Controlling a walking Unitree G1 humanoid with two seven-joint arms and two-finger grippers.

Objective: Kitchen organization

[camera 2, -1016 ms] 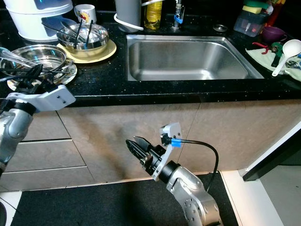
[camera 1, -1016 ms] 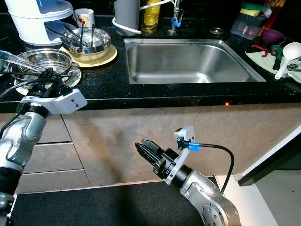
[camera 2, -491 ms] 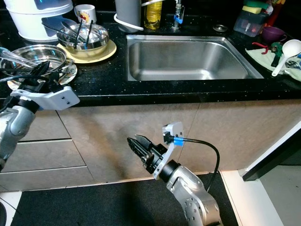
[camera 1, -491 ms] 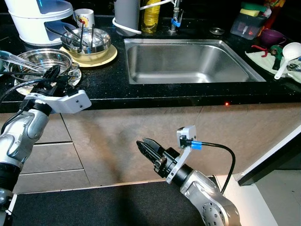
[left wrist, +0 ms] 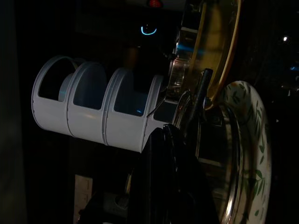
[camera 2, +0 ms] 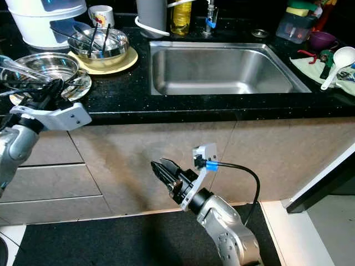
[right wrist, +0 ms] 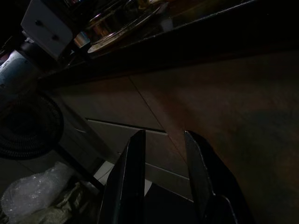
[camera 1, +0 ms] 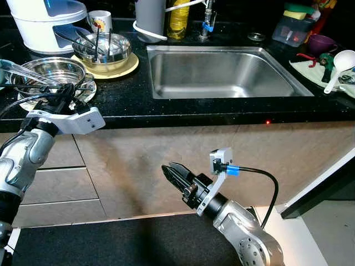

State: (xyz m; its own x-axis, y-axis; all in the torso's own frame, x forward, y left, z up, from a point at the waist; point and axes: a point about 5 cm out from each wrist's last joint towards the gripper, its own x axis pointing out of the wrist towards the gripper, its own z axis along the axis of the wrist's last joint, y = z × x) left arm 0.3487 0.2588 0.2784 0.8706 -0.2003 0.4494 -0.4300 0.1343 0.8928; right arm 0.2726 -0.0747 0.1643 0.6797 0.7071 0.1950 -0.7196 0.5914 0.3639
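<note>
Stacked at the table's left front corner: steel bowl (camera 1: 49, 71) on a leaf-print plate (camera 1: 83, 91), long utensils (camera 1: 25, 73) lying across the bowl. Behind it, a second bowl (camera 1: 102, 49) with cutlery standing in it, set on a yellow plate (camera 1: 128, 67); a white container (camera 1: 47, 19) and a mug (camera 1: 99, 20) further back. Sink (camera 1: 222, 72) in the middle; at the far right a white ladle (camera 1: 339, 65), a purple cup (camera 1: 320, 42), a plastic box (camera 1: 292, 29).

Left gripper (camera 1: 64, 93) raised to the table's edge, tips at the near rim of the steel bowl, right at the leaf-print plate. Jaws pressed together in the wrist view, nothing seen between them. Right gripper (camera 1: 173, 173) low before the cabinet front, well below the table, jaws parted and empty.

Step in hand, by judgement: approach to the dish stack, no grasp made yet. Next move likely calls for parting the jaws, then settling on a bowl rim or a utensil handle without tipping the stack off the edge.

Writing: a small picture on the mug, too small to read; no legible brand or label elsewhere.
</note>
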